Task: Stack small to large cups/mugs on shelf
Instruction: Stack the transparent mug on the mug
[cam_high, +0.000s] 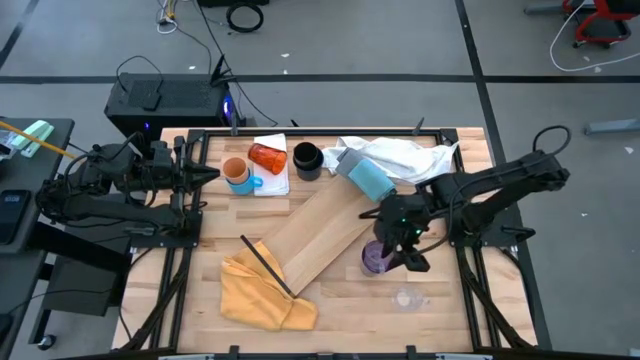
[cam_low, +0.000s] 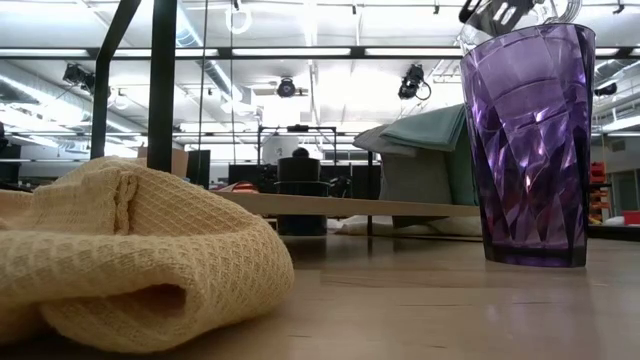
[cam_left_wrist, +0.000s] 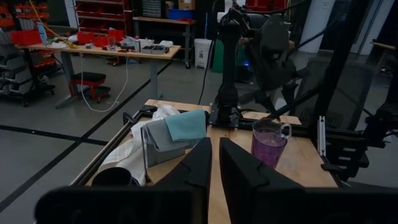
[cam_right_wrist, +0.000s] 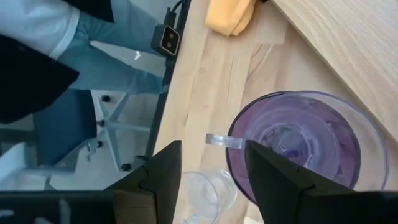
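Note:
A translucent purple cup (cam_high: 374, 259) with a clear handled mug in it stands upright on the table beside the near right end of the pale wooden shelf (cam_high: 318, 235). My right gripper (cam_right_wrist: 214, 180) hovers open just over its rim (cam_low: 520, 35), slanting down, one finger over the inside and one outside. An orange cup sits in a blue mug (cam_high: 238, 175), and a red-orange tumbler (cam_high: 268, 157) lies on its side on a white pad. A black mug (cam_high: 306, 160) stands at the far side. My left gripper (cam_high: 207, 172) waits level at the left edge, shut and empty.
Grey and pale-blue cloths hang over a stand, and a white cloth (cam_high: 395, 155) lies, at the shelf's far end. A yellow cloth (cam_high: 262, 292) with a black stick (cam_high: 266, 265) lies near the front. A clear cup (cam_high: 405, 298) stands right of it. A person stands past the table's near edge (cam_right_wrist: 93, 43).

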